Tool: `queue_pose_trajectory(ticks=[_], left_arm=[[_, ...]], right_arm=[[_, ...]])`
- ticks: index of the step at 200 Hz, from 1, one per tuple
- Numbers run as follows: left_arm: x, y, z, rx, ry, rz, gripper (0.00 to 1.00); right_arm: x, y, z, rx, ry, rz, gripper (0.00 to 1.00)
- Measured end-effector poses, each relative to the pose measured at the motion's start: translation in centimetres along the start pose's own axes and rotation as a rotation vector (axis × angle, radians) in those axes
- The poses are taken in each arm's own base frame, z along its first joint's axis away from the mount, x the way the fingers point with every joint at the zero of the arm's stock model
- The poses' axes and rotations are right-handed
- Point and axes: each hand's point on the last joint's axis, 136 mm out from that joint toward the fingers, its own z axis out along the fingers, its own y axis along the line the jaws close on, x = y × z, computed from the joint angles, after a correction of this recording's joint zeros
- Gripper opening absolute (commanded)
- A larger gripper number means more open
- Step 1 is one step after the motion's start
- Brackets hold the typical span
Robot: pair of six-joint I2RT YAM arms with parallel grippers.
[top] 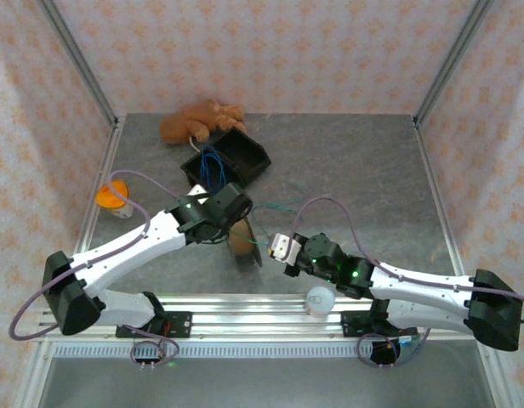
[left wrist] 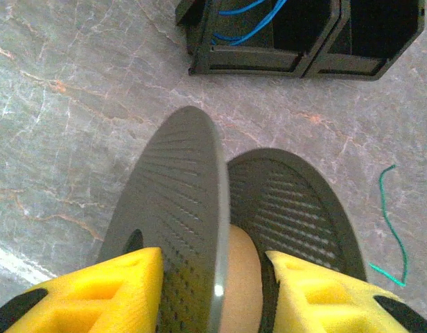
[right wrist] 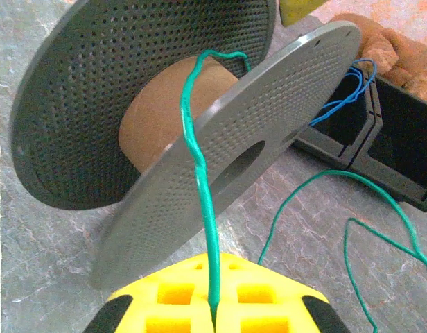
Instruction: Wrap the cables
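The left arm (top: 126, 246) and the right arm (top: 424, 297) are smooth white tubes with black joints. Each has a big black block (top: 65, 293) at its thick end. A thin purple-grey cable (top: 143, 178) loops along the left arm, and a second cable (top: 330, 200) loops along the right arm. Little green lights (top: 354, 274) glow on the black parts. The left pincer (left wrist: 213, 263) has bright yellow fingers (left wrist: 102, 291) with square hollows. The right pincer (right wrist: 213, 309) is yellow too, with black at its sides.

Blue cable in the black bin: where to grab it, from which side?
Grip the blue cable at the loops rising over the rim of the black bin, coming down from above. The bin walls block a sideways approach, and the raised loops likely leave free strand to pinch.
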Motion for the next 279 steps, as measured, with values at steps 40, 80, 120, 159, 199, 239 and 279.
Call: queue_pose_trajectory(ticks=[40, 80, 120, 159, 199, 239, 279], left_arm=[[-1.8, -1.8, 2.3, 0.001, -0.002, 0.048, 0.39], [-3.0, -3.0, 3.1, 0.017, 0.009, 0.11, 0.39], [-2.8, -2.8, 3.1, 0.013, 0.032, 0.164, 0.36], [-2.0, -3.0, 4.0, -0.01, 0.073, 0.208, 0.31], [-1.2, -3.3, 4.5, -0.017, 0.111, 0.228, 0.26], [-1.0, -3.3, 4.5, -0.017, 0.121, 0.247, 0.37], [-0.5, -3.5, 4.2, -0.006, 0.158, 0.29, 0.52]], right_arm=[[-0.5, -0.9, 0.4, 0.055, 0.006, -0.006, 0.0], [-1.7, -0.8, 0.3, 0.081, -0.018, -0.039, 0.0], [-2.5, 1.1, 0.0, 0.066, -0.032, -0.119, 0.0], [-3.3, 1.2, -0.8, 0.094, -0.075, -0.14, 0.0], [-3.3, 0.5, -1.8, 0.131, -0.102, -0.144, 0.0], [-2.8, 0.5, -1.9, 0.137, -0.095, -0.151, 0.0], [-2.7, 0.4, -1.8, 0.14, -0.09, -0.152, 0.0]])
